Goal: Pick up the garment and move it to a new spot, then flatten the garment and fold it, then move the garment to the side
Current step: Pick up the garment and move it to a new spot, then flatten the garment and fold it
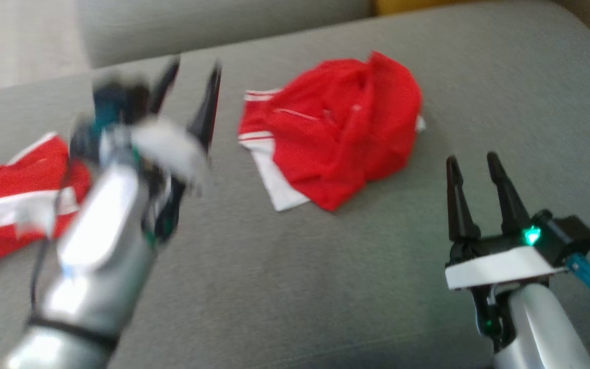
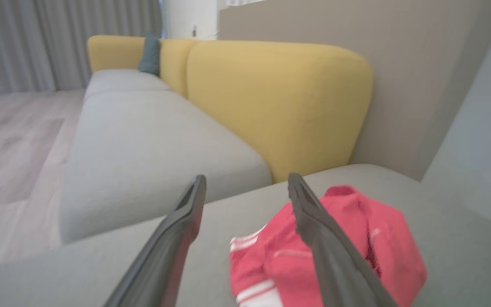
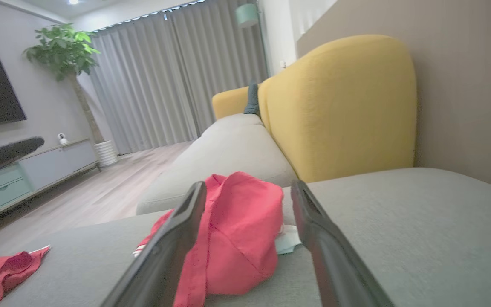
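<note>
A crumpled red garment with white trim lies on the grey sofa cushion, toward the back middle; it also shows in the wrist views as the garment and the garment. A second red garment with a white band lies at the cushion's left edge, also seen low at the left as that garment. My left gripper is blurred and open with nothing between its fingers, between the two garments; from its wrist, the left gripper points just left of the crumpled one. My right gripper is open, to the right of and nearer than the crumpled garment. The right gripper holds nothing.
A yellow backrest rises behind the cushion. A second grey seat runs on beyond a gap. Wooden floor lies past the cushion's left edge, with a low cabinet and a potted plant farther off.
</note>
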Tool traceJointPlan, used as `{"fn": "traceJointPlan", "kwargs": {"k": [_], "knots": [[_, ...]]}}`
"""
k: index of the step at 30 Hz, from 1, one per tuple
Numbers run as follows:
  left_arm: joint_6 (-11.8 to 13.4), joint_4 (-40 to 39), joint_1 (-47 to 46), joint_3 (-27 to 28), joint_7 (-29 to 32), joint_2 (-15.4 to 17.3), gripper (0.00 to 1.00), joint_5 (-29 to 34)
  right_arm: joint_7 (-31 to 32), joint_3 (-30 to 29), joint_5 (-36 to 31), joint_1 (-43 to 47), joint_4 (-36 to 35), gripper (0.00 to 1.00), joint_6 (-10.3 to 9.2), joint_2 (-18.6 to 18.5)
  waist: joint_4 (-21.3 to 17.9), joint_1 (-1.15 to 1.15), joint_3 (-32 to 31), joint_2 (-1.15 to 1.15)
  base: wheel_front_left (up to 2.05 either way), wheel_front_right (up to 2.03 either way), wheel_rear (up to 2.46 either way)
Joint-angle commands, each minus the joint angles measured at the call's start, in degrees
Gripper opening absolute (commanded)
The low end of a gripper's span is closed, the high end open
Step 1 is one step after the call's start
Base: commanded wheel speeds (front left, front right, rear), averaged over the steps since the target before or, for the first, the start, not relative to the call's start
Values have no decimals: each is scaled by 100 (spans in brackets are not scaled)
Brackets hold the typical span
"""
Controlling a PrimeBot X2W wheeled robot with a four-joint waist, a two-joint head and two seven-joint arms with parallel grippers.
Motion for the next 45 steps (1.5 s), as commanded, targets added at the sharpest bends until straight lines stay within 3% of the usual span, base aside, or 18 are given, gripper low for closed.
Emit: {"fn": "traceJointPlan", "kwargs": {"k": [1,9,13,18,33,39,45], "knots": [[95,-275,9,174,-100,199,100,6,-61,115,-76,-57,-178,100,-4,-18,483,0,-381,0,0,0,0],[625,-1385,2098,-45,-416,367,100,202,-61,32,-310,296,-260,100,-4,-18,978,0,-649,0,0,0,0],[891,-1794,2752,65,-480,315,100,327,-61,55,-323,468,-278,100,-4,-18,1035,0,-726,0,0,0,0],[1048,-2396,3330,467,-488,106,100,614,-61,63,-297,605,-284,100,-4,-18,1020,0,-758,0,0,0,0],[607,-2567,3770,1162,-490,-315,100,1241,-61,148,-267,621,-263,100,-4,-18,1005,0,-694,0,0,0,0],[399,-2450,3726,1181,-490,-480,100,1393,-60,756,-429,439,-13,100,-4,-18,1212,0,-545,0,0,0,0],[263,-2299,3575,1152,-490,-611,100,1472,210,1275,-452,-165,778,100,-4,-18,1580,0,-193,0,0,0,0]]}}
